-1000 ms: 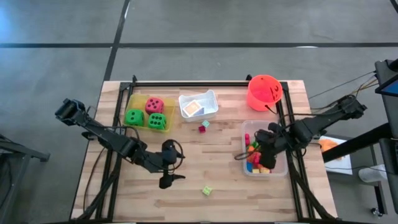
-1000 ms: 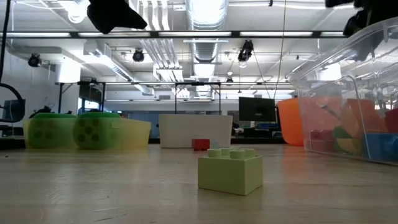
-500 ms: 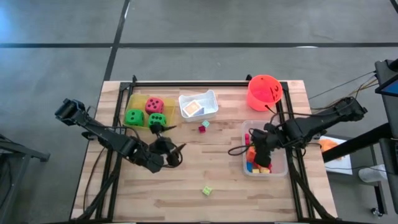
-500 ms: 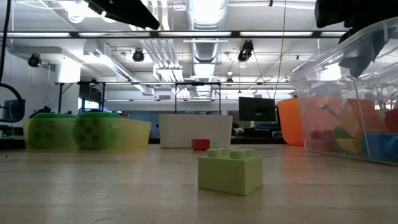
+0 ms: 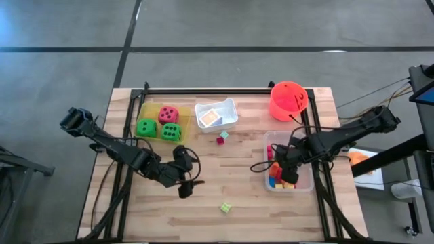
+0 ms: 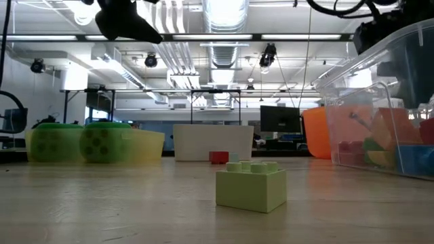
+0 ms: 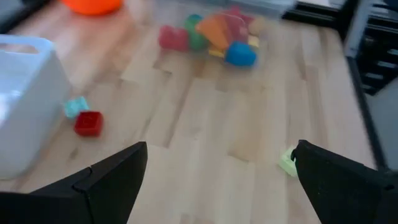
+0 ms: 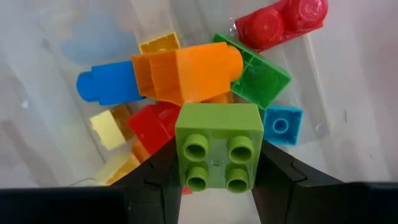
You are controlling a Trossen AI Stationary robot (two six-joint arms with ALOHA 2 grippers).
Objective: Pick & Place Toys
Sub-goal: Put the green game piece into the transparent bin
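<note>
Here the right gripper pinches a green brick above the clear tray; left gripper gapes wide

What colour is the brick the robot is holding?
Light green; the right gripper holds the brick, clearest in the right wrist view.

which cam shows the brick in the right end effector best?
Right wrist view: the green brick sits in the lower middle of the frame, studs up, clamped between the right end effector fingers over the clear tray. High view hides it under the arm; low and left wrist views miss it.
</note>
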